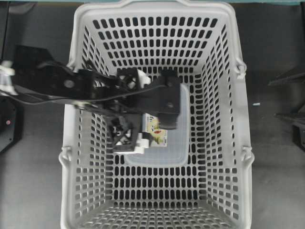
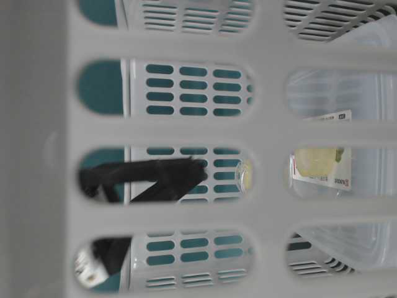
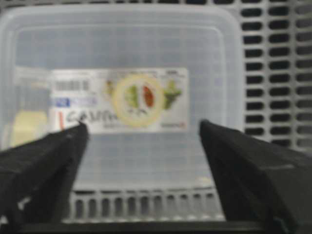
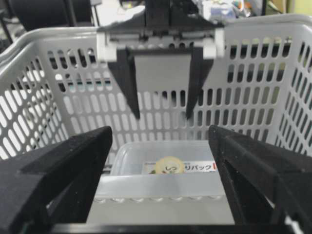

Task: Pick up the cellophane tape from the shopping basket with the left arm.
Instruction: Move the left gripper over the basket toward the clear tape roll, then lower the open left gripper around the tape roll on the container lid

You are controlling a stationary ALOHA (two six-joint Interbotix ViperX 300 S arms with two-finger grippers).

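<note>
**A:** While I'm squinting at the overhead, I'm not finding the tape [image 3: 27,129] at all. The left gripper [image 4: 163,116] is hanging down inside the basket [image 1: 71,95], over the container [image 1: 176,152], and the arm is covering whatever's under it. The right arm is sitting outside, off to the right.

**B:** Table-level is just peeking through the basket wall. A black finger is showing, and a little pale-yellow bit is sitting near its tip. Could be the roll, can't tell.

**A:** Left wrist cam is helping more. The jaws are standing wide with nothing between them, and the tape is showing pale yellow at the container's left end, left of the label [image 3: 119,100] and just above the left finger. Whether it's lying on the lid or down beside it, I'm not managing to tell.

**B:** Right wrist cam is looking across at the left gripper hovering above the container. The right gripper [image 4: 160,141] is gaping wide too, holding nothing.

**A:** I'm guessing it's going to feel super light, with a stiff ring inside and a slick, crinkly wrapper outside.

**B:** Same. I'm thinking pinch across the roll's body, not the loose wrapper flap, since that's likely slipping out. It's sitting off-centre to the left, so the gripper is probably needing a shift that way first.
</note>
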